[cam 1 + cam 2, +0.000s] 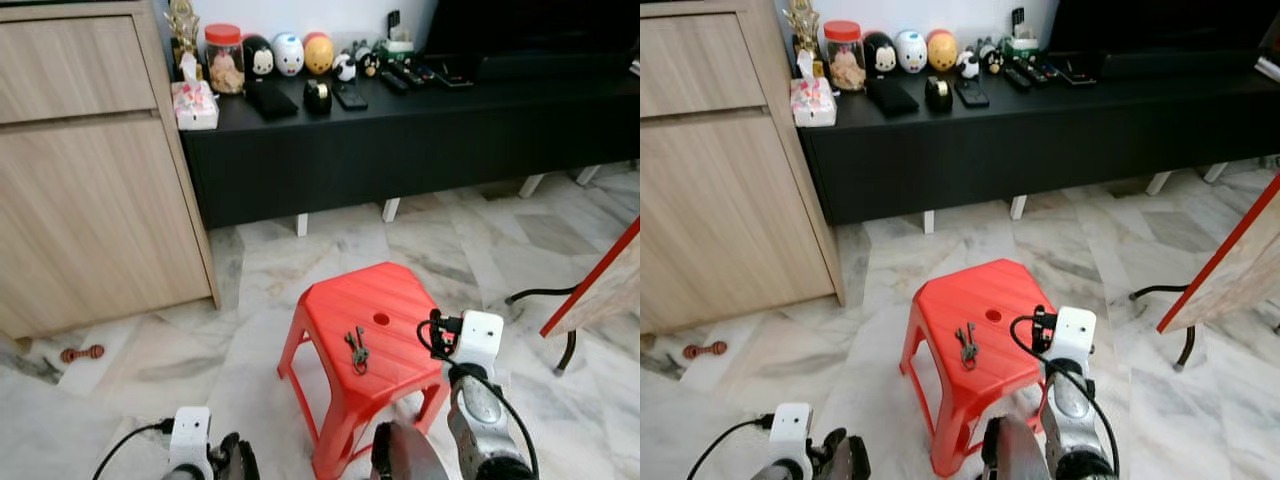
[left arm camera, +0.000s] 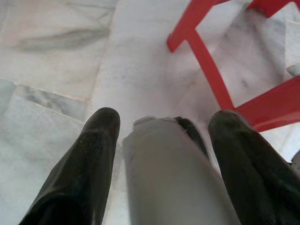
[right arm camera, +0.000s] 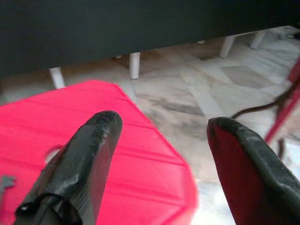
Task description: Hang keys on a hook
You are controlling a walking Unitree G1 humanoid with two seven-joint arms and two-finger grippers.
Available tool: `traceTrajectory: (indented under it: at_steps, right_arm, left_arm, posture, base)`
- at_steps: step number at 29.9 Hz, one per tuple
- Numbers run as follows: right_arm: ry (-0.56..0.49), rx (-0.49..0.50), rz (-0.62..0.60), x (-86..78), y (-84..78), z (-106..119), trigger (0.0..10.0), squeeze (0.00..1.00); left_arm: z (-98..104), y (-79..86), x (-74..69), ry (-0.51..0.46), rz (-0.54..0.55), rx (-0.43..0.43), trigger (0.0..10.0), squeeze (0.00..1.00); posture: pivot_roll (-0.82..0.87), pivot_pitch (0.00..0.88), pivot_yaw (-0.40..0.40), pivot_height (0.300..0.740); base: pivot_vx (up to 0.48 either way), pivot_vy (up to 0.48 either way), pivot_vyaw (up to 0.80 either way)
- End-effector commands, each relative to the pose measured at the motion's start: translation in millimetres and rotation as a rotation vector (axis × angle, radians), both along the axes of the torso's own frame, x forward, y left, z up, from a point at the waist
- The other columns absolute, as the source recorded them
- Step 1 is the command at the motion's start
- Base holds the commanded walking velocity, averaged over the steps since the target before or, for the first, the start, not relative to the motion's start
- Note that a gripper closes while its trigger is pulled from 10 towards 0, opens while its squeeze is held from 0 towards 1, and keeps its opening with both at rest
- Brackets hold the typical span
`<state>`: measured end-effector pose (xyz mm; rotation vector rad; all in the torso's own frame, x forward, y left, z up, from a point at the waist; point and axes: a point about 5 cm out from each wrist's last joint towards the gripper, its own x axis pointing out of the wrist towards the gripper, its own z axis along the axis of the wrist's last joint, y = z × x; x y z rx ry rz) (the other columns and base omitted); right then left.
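A small bunch of dark keys (image 1: 357, 350) lies flat on top of the red plastic stool (image 1: 385, 300), just short of the round hole in the seat. My right arm reaches up along the stool's right side, its white wrist camera box (image 1: 480, 338) level with the seat. The right gripper (image 3: 161, 126) is open, and its black fingers (image 3: 93, 145) hover over the stool's right part, apart from the keys. My left gripper (image 2: 161, 117) is low by the floor left of the stool, open, with a grey rounded part seen between its fingers (image 2: 101, 140).
A long black low cabinet (image 1: 400, 150) carrying jars, figurines and remotes runs behind the stool. A tall wooden cupboard (image 1: 80, 190) stands at the left. A red-edged board (image 1: 600, 285) leans at the right, with curved black legs (image 1: 540, 294) on the marble floor.
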<state>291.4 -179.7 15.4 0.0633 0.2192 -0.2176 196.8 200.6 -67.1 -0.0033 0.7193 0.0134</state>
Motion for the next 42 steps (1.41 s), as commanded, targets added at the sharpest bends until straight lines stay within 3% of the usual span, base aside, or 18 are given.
traceTrajectory:
  at_steps: [1, 13, 20, 42]
  right_arm:
    - [-0.003, -0.004, -0.010, -0.7, -0.9, 0.0, 10.0, 0.00]
    - [0.008, -0.010, -0.003, -1.5, 0.3, -1.6, 10.0, 0.00]
    - [0.016, -0.042, 0.059, -0.9, 5.0, -2.1, 10.0, 0.00]
    - [0.015, -0.017, 0.093, -0.6, 8.4, -2.5, 10.0, 0.00]
  left_arm:
    - [-16.4, -7.1, -26.1, 0.122, -0.014, -0.024, 10.0, 0.00]
    - [-15.8, -8.7, -24.6, 0.113, -0.016, -0.031, 10.0, 0.00]
    - [-17.3, -8.8, -26.1, 0.137, -0.025, -0.015, 10.0, 0.00]
    - [-16.9, -9.6, -25.1, 0.135, -0.028, -0.016, 10.0, 0.00]
  posture:
    - [0.09, 0.056, -0.111, 0.597]
    - [0.09, 0.056, -0.114, 0.597]
    - [0.09, 0.057, -0.114, 0.597]
    - [0.09, 0.057, -0.111, 0.597]
  base:
    - [-0.307, 0.000, 0.00]
    - [-0.308, 0.000, 0.00]
    - [0.000, 0.000, 0.00]
    - [0.000, 0.000, 0.79]
